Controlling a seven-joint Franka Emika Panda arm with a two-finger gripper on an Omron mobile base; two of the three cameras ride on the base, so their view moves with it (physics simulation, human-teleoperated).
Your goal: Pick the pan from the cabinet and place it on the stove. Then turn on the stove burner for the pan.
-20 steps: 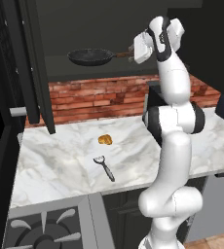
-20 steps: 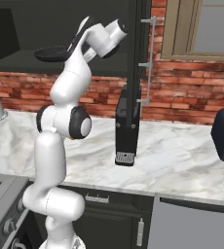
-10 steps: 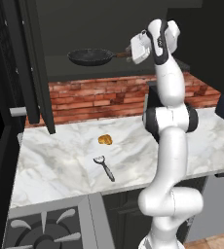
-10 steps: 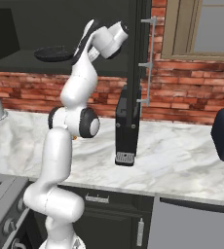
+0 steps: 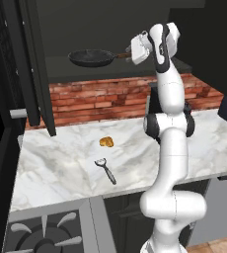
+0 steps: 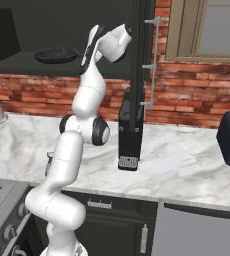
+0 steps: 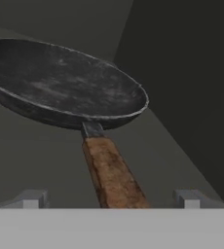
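1. Hand view: the pan (image 7: 65, 82) lies straight ahead of the tool (image 7: 109, 199), with its round bowl far from the camera and its brown handle (image 7: 111, 175) running back toward the tool.
2. The two finger tips (image 7: 31, 198) stand wide apart, one on each side of the handle, and the handle's near end passes between them (I cannot tell if either tip touches it). The jaws are spread wide and do not pinch the handle.
3. Left base view: the pan (image 5: 92, 58) rests on the shelf inside the open cabinet (image 5: 34, 64), high above the brick wall (image 5: 95, 99). The tool (image 5: 133, 51) is at the same height, just beside the end of the handle, on the pan's right.
4. Right base view: the pan (image 6: 56, 54) sits on the cabinet shelf, to the left of the raised arm's hand.
5. On the marble tabletop (image 5: 61, 168) below, a small peeler (image 5: 105, 170) and an orange piece of food (image 5: 106, 142) lie near each other, well apart from the pan.
6. The stove (image 5: 41, 234) shows at the lower left corner, below the tabletop's edge.
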